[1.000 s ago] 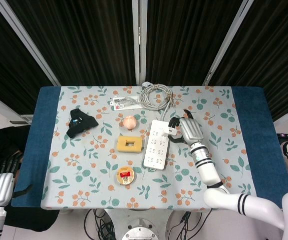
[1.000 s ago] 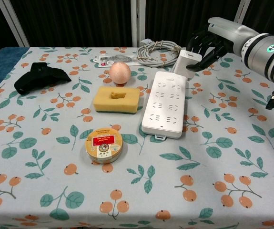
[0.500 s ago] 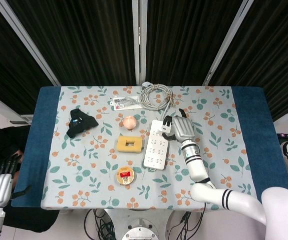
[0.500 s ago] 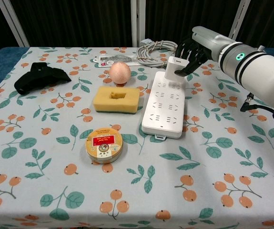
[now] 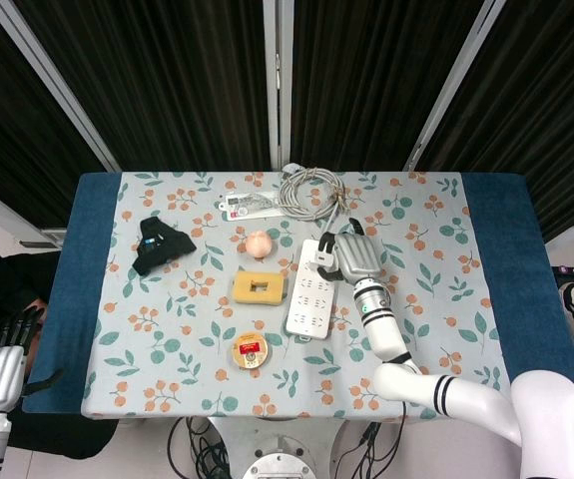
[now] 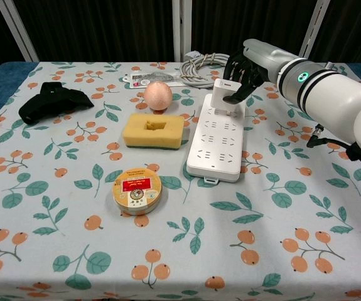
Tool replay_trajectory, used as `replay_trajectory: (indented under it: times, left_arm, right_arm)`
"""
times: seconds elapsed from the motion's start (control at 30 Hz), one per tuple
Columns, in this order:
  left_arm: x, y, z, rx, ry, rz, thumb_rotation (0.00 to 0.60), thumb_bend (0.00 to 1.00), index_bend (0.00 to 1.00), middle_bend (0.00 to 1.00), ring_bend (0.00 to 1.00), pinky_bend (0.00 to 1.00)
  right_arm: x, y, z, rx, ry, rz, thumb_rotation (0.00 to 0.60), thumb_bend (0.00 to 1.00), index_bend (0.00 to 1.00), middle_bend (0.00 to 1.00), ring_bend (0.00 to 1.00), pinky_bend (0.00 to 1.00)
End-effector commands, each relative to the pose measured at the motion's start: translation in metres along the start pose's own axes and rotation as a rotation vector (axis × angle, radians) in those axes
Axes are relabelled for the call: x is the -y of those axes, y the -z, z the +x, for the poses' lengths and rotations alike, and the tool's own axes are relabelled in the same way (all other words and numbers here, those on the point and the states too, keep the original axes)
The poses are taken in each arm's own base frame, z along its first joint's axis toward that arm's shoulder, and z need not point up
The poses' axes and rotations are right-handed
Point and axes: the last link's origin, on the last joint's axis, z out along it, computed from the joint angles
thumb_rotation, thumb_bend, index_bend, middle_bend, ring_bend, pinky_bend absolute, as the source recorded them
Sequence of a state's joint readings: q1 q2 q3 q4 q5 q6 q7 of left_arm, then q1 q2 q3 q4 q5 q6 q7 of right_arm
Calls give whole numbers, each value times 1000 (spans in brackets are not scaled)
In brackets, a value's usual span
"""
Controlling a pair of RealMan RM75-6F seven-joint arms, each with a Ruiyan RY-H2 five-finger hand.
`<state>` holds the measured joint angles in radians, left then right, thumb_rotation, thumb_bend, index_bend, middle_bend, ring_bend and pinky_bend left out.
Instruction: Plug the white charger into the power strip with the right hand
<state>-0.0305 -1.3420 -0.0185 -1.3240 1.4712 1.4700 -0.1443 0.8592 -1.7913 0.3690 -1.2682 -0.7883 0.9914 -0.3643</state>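
Observation:
The white power strip (image 6: pixel 216 139) (image 5: pixel 309 294) lies lengthwise at the table's middle right. My right hand (image 6: pixel 246 66) (image 5: pixel 354 256) grips the white charger (image 6: pixel 223 94) (image 5: pixel 324 253) and holds it upright over the strip's far end. The charger's underside sits at or just above the strip's far sockets; whether its prongs are in cannot be told. My left hand (image 5: pixel 0 361) hangs off the table's left side in the head view, fingers apart and holding nothing.
A yellow sponge (image 6: pixel 154 130) and a pink ball (image 6: pixel 158 95) lie left of the strip. A round tin (image 6: pixel 137 190) sits nearer the front. A coiled grey cable (image 6: pixel 206 68) and a packet (image 6: pixel 149 79) lie at the back. A black object (image 6: pixel 51 102) rests at far left.
My right hand has carried the charger leftward and down, from beside the strip's far right corner to over its far end. The left hand has stayed put.

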Motion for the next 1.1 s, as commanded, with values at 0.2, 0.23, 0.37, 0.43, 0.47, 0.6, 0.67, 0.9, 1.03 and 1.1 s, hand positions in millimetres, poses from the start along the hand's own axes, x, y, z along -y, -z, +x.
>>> replay_trajectory:
  times: [0.2, 0.23, 0.37, 0.43, 0.47, 0.6, 0.67, 0.9, 1.03, 1.1]
  left_arm:
    - [1, 1, -1, 1, 1, 4, 600, 137, 72, 31, 0, 0]
    - [1, 1, -1, 2, 1, 4, 600, 137, 72, 31, 0, 0]
    - [1, 0, -2, 5, 1, 5, 600, 137, 72, 31, 0, 0]
    - [2, 0, -2, 5, 1, 7, 600, 136, 72, 31, 0, 0]
    - [2, 0, -2, 5, 2, 7, 600, 137, 72, 31, 0, 0]
    - [2, 0, -3, 8, 2, 7, 600, 137, 72, 31, 0, 0]
    - [2, 0, -3, 9, 3, 7, 600, 137, 72, 31, 0, 0]
    - [2, 0, -4, 11, 3, 10, 600, 136, 71, 31, 0, 0]
    - [2, 0, -5, 14, 3, 10, 600, 137, 66, 31, 0, 0]
    - [2, -1, -5, 14, 4, 10, 600, 137, 63, 31, 0, 0]
  right_arm:
    - [1, -2, -2, 3, -4, 0, 600, 527, 786, 663, 411, 0]
    - [1, -2, -3, 4, 0, 1, 600, 527, 786, 663, 411, 0]
    - [0, -3, -5, 7, 6, -4, 600, 527, 786, 662, 410, 0]
    - [-1, -4, -6, 11, 9, -9, 600, 526, 786, 662, 410, 0]
    - [-1, -4, -6, 12, 11, -11, 600, 526, 786, 663, 410, 0]
    - [-2, -5, -7, 10, 17, -15, 600, 527, 786, 663, 411, 0]
    - [-2, -6, -8, 10, 19, -16, 600, 527, 786, 663, 411, 0]
    - [-5, -7, -12, 15, 27, -22, 600, 527, 786, 663, 411, 0]
    - [-7, -8, -14, 15, 28, -25, 600, 528, 786, 663, 411, 0]
    - [-7, -9, -15, 16, 28, -24, 600, 530, 787, 663, 413, 0]
